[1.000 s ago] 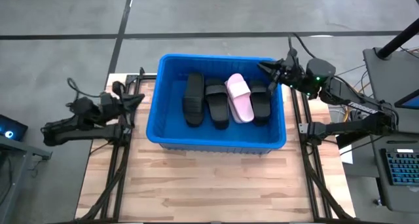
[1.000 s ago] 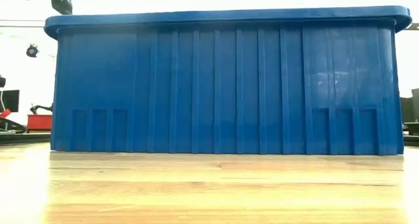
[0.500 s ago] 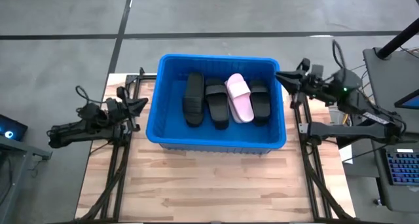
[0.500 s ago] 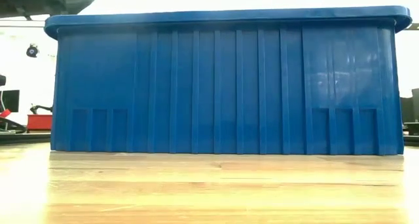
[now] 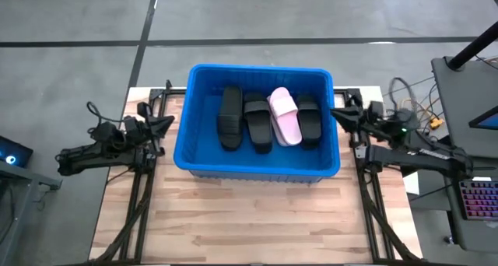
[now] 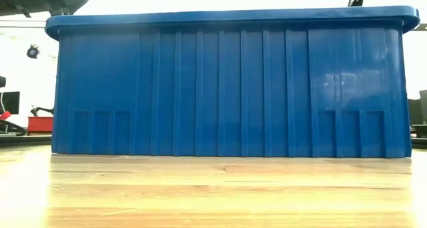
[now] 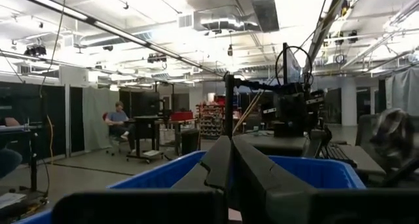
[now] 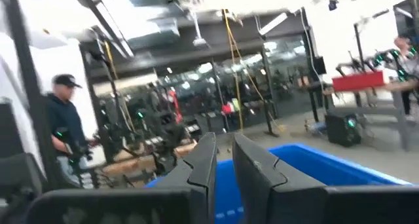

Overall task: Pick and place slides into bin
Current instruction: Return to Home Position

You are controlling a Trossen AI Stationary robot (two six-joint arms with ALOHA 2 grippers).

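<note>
Wooden worktop point(image 5: 257, 219) carries the blue bin point(image 5: 257, 166) toward its far edge, four slides point(image 5: 268, 118) inside. Left hand point(image 5: 165, 124) is clenched empty; right hand point(image 5: 339, 115), narrowly parted and empty, could clip the rim.

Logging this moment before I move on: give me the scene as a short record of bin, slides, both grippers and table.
bin: blue bin on the wooden table, between the two arms
slides in bin: four side by side, three black slides and one pink slide, the pink second from the right arm's side
slides outside bin: none visible
left gripper: shut, empty, outside the bin's left wall
right gripper: by the bin's right rim, holding nothing, a narrow gap showing between its fingers in its wrist view
</note>
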